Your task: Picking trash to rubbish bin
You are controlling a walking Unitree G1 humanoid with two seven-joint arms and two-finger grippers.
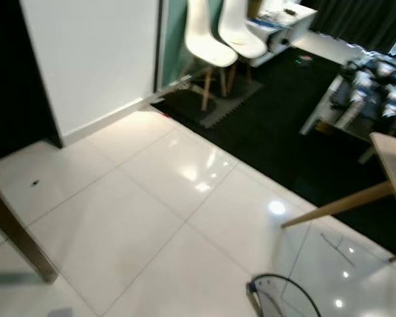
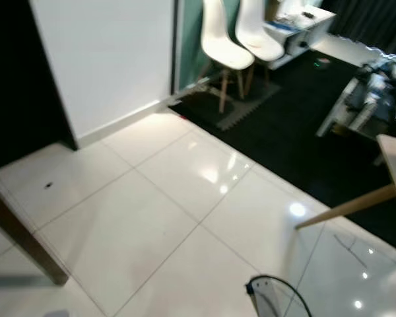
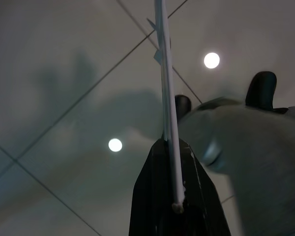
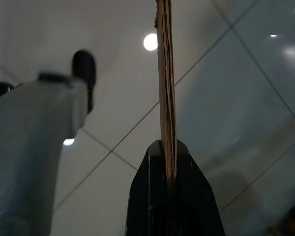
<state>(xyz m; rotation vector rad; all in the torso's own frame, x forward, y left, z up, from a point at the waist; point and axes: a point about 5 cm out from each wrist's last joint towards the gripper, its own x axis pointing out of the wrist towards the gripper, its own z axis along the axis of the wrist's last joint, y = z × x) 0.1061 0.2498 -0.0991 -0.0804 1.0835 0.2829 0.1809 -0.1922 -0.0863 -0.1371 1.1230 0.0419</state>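
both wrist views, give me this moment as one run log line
left gripper: shut on thin white piece | right gripper: shut on flat brown piece | below: white tiled floor

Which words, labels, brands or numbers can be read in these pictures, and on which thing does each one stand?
None can be read.
White box behind the white chairs: dark patches, too blurred to read.
Cluttered table: items too blurred to read.
Flat white piece in the left gripper: edge-on, no print shows.
Flat brown piece in the right gripper: likewise.
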